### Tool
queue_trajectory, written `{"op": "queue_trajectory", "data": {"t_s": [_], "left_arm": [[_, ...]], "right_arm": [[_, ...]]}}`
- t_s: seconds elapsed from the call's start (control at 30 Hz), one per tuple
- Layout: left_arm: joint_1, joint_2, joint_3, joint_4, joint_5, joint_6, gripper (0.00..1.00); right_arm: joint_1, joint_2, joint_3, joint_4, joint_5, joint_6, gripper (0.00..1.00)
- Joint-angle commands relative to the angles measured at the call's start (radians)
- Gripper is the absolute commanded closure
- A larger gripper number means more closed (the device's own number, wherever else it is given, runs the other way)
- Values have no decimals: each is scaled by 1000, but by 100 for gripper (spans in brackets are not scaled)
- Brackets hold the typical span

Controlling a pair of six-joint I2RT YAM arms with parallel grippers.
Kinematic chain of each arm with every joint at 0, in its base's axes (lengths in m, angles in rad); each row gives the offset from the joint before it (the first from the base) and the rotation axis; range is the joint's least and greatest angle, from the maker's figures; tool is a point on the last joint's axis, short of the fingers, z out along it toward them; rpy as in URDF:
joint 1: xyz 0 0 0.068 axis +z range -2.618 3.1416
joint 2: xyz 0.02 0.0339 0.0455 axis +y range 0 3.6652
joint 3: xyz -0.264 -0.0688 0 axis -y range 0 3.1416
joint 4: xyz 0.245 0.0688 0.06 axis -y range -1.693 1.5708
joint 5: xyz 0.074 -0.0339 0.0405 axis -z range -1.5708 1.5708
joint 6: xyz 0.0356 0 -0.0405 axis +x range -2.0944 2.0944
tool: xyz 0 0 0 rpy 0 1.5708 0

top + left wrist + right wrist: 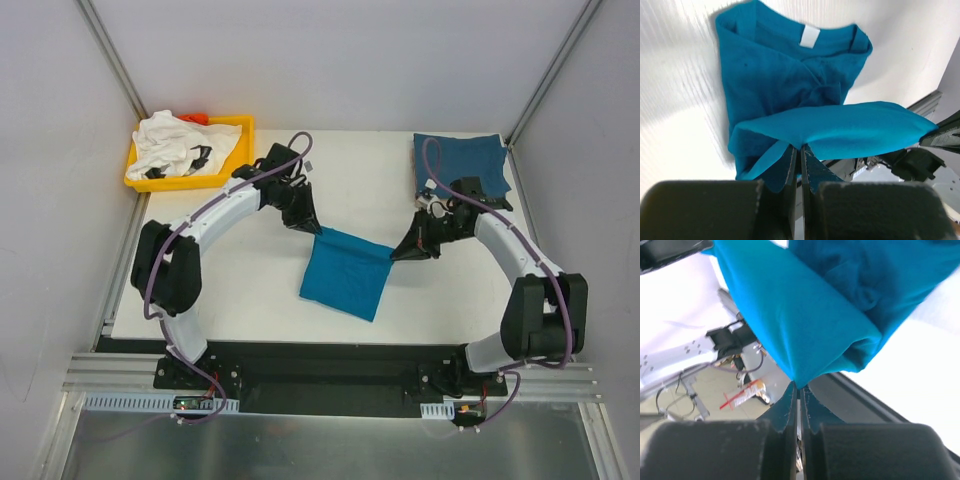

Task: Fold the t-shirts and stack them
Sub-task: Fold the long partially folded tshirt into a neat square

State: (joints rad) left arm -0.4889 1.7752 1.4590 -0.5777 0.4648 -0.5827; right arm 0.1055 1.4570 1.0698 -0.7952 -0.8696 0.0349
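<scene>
The teal-blue t-shirt (345, 275) hangs partly folded over the table's middle, its lower part resting on the table. My left gripper (312, 228) is shut on its upper left corner; in the left wrist view the cloth (790, 85) leaves the gripper (800, 146). My right gripper (397, 254) is shut on the upper right corner; in the right wrist view the cloth (805, 310) rises from the gripper (798, 385). The darker blue t-shirt (462, 163) lies folded at the back right. The white t-shirt with black marks (180, 148) is crumpled in the yellow tray (243, 140).
The yellow tray stands at the table's back left corner, with a small orange thing (196, 118) behind the white cloth. Grey walls and metal posts close in the table. A black rail (320, 365) runs along the near edge.
</scene>
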Motion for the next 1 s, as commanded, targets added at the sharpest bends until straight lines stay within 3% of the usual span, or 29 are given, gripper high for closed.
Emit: {"op": "queue_trajectory", "data": {"t_s": [0.0,0.4,0.57,0.6,0.63,0.67,0.7,0.73,0.83,0.87,0.9,0.93,0.97], "left_arm": [[12,81,81,41,-44,23,100],[19,289,218,49,-66,32,100],[21,348,239,53,-61,32,85],[21,351,245,55,-58,34,80],[21,351,247,59,-55,37,66],[21,348,248,59,-51,38,60],[21,342,253,62,-51,46,54],[21,325,256,62,-51,50,46],[21,264,251,64,-57,63,1],[19,244,245,64,-61,66,1],[18,224,226,65,-72,67,1],[15,178,212,71,-77,67,1],[13,155,195,76,-81,67,1]], "right_arm": [[-12,74,53,53,112,54,99],[-13,258,108,132,198,143,96],[-12,308,124,137,276,152,87],[-13,313,128,137,285,152,83],[-13,313,131,137,294,154,80],[-13,312,136,137,308,154,76],[-13,309,145,137,311,154,63],[-12,302,148,134,313,157,57],[-12,258,153,129,311,160,41],[-9,223,150,125,322,158,39],[-7,204,145,123,325,155,11],[-6,183,136,122,330,154,4],[0,143,133,119,340,152,4]]}}
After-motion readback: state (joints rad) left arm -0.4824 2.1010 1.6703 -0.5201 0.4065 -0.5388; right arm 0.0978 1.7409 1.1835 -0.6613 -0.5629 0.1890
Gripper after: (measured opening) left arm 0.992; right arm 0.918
